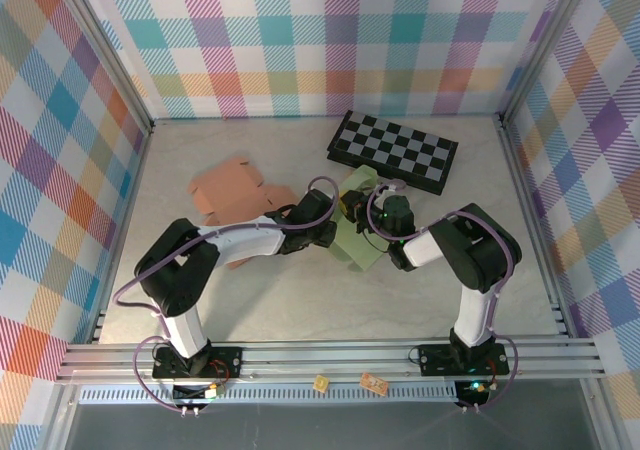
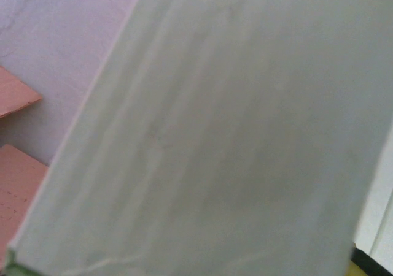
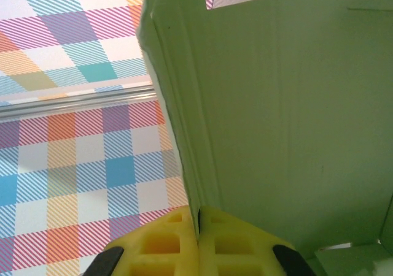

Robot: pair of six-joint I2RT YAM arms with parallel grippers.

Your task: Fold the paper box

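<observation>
One pale surface (image 1: 400, 300). Folded checkerboard (image 1: 393, 150) rear right. Flat pink box blank (image 1: 228, 192) rear left, well apart from board. Green paper box (image 1: 357, 240) mid-surface between both hands, panel tilted up. Right hand (image 3: 198, 218) clamped on panel edge. Left hand (image 1: 320, 220) against box; at least partly open; whether closing, cannot tell.

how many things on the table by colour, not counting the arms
green paper box: 1
pink flat paper box: 1
black and grey checkerboard: 1
total: 3
</observation>
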